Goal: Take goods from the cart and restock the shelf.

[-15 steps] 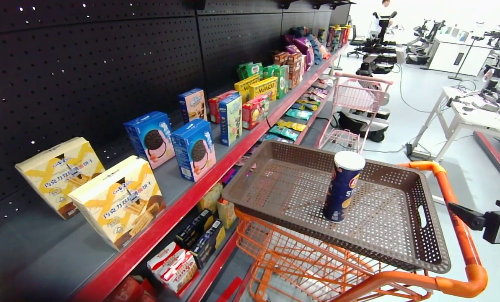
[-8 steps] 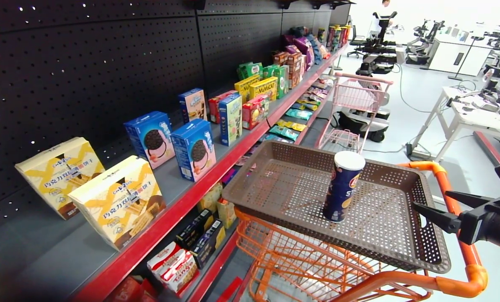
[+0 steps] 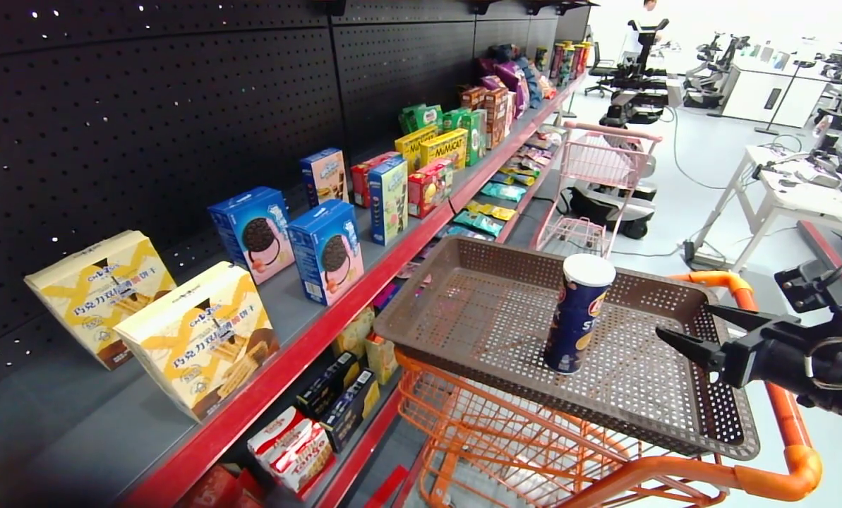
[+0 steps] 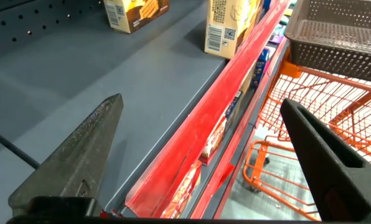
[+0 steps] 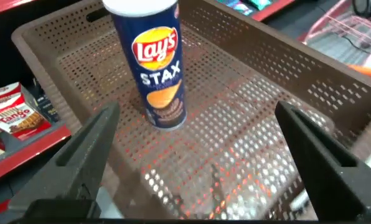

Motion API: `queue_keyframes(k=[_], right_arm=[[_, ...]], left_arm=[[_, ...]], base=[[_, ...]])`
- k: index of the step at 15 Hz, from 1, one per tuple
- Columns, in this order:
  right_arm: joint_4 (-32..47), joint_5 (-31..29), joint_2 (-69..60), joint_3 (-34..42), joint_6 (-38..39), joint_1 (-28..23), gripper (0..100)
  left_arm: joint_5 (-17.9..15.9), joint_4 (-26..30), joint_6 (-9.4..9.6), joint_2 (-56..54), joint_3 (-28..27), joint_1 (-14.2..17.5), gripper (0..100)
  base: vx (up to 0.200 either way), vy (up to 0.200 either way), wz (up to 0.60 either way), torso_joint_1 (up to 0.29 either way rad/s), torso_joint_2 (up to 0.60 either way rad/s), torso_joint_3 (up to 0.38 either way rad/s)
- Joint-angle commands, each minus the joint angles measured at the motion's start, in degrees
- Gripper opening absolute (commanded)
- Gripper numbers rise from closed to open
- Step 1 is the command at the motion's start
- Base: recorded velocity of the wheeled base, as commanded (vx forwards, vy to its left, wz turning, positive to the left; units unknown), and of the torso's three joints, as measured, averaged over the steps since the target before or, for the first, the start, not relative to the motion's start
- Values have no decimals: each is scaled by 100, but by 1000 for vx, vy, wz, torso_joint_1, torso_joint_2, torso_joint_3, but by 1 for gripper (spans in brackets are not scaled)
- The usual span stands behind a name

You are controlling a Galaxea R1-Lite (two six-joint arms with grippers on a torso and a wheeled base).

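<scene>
The right gripper (image 3: 685, 321) hangs wide open and empty over the handle-side end of the brown perforated tray (image 3: 477, 303). Its jaws point at the chip can (image 3: 577, 314), which stands upright mid-tray on the orange cart (image 3: 773, 402), near the fingers but apart from them. The left gripper (image 4: 201, 102), likewise spread and holding nothing, sits over the shelf (image 3: 286, 310) front edge (bare grey board there). This looks like the approach; next the jaws must straddle the can and close without tipping it.
</scene>
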Motion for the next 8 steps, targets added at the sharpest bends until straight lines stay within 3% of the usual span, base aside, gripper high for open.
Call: queue_keyframes(k=[1,5,8], right_arm=[[-165,5,585,-58,-4,232,100],[-613,-48,1411,-462,-31,434,100],[-472,-65,1437,-664,5,522,100]], left_arm=[[2,0,-1,0,1,6,100],[2,0,-1,0,1,6,100],[2,0,-1,0,1,6,100]], base=[[0,0,0,0,0,0],[0,0,0,0,0,0],[0,0,0,0,0,0]])
